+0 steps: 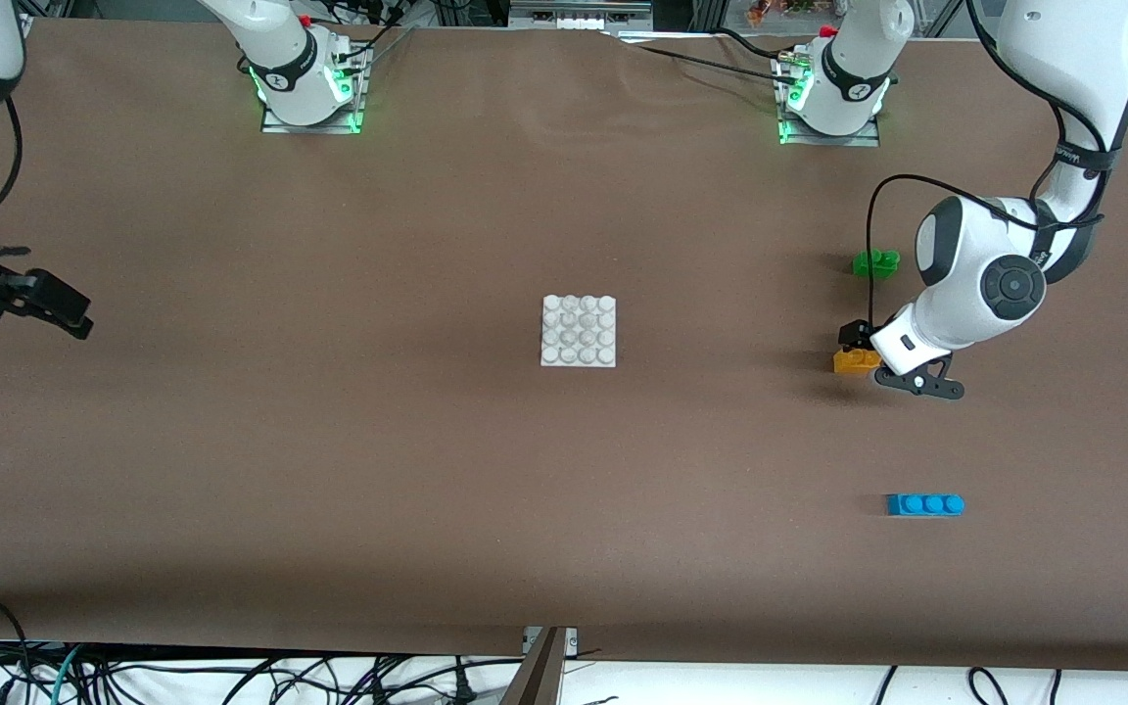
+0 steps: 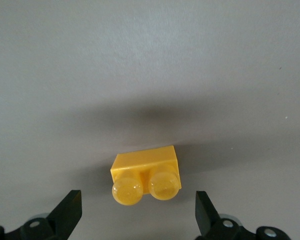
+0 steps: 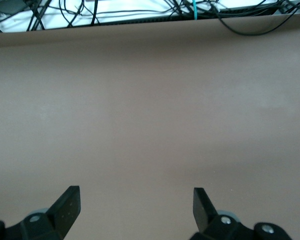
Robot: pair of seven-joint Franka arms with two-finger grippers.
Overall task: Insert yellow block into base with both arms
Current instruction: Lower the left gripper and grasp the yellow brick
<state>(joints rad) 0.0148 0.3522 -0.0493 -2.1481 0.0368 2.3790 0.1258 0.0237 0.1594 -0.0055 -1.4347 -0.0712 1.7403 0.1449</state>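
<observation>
The small orange-yellow plastic two-stud brick (image 2: pixel 145 176) is lying on the brown tabletop (image 1: pixel 329 441) toward the left arm's end, between the green brick (image 1: pixel 875 261) and the blue three-stud brick (image 1: pixel 924 504), with the left claw (image 2: pixel 138 212) hanging open above it, not touching. I am judging that an off-centre closure could skew the brick. The right claw (image 3: pixel 136 209) is waiting open over bare tabletop. Counting: three bricks, one white studded base plate (image 1: pixel 579 331), two arms.

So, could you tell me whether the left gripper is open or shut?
Open. The left gripper has its fingers spread wide, with the yellow block below them, untouched on the table.
</observation>
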